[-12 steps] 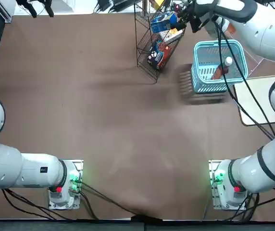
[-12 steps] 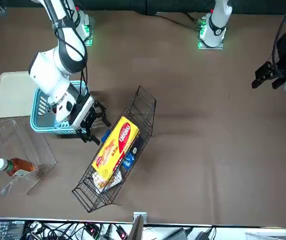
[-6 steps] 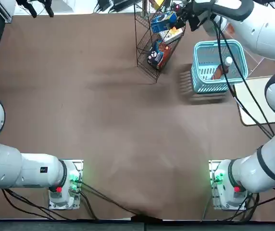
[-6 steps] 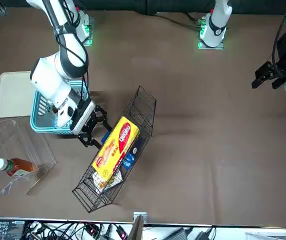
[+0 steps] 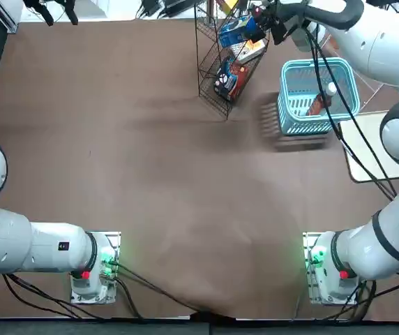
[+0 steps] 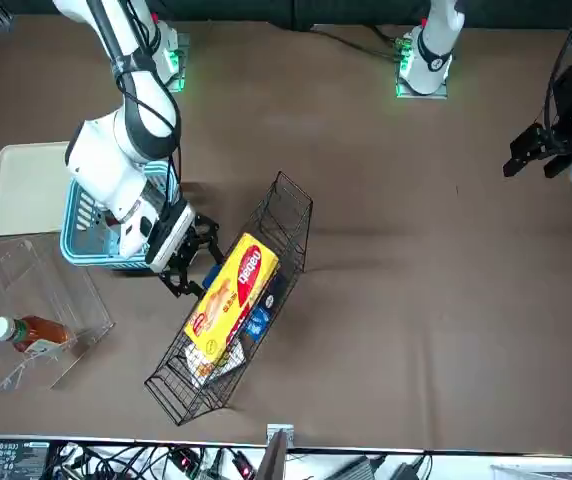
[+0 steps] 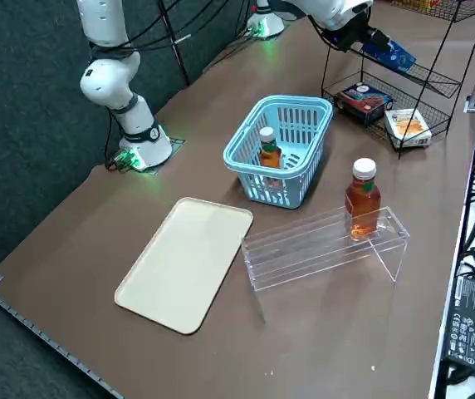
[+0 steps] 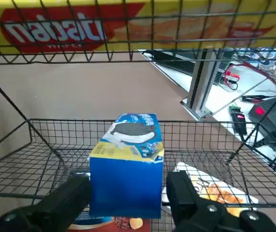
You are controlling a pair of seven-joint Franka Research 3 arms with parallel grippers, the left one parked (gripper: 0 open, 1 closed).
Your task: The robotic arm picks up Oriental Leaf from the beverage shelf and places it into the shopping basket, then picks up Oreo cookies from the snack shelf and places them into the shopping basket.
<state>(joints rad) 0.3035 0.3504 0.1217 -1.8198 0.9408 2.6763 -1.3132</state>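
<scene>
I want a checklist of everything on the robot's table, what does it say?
Surface: brown table, beige tray lying flat.
Job's things: one Oriental Leaf in the shopping basket; another bottle on the beverage shelf; Oreo cookies on the snack shelf.
Clutter: yellow box and red packet on that rack.
Grippers: right end effector open, fingers either side of the Oreo box.
Cables: black ones trailing over the basket.
Surroundings: electronics and tangled cables along the table's edge.

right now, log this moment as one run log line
step: pick Oreo cookies | right hand: open, fingers either side of box on snack shelf | Oriental Leaf: in shopping basket | Oreo: not yet lifted
</scene>
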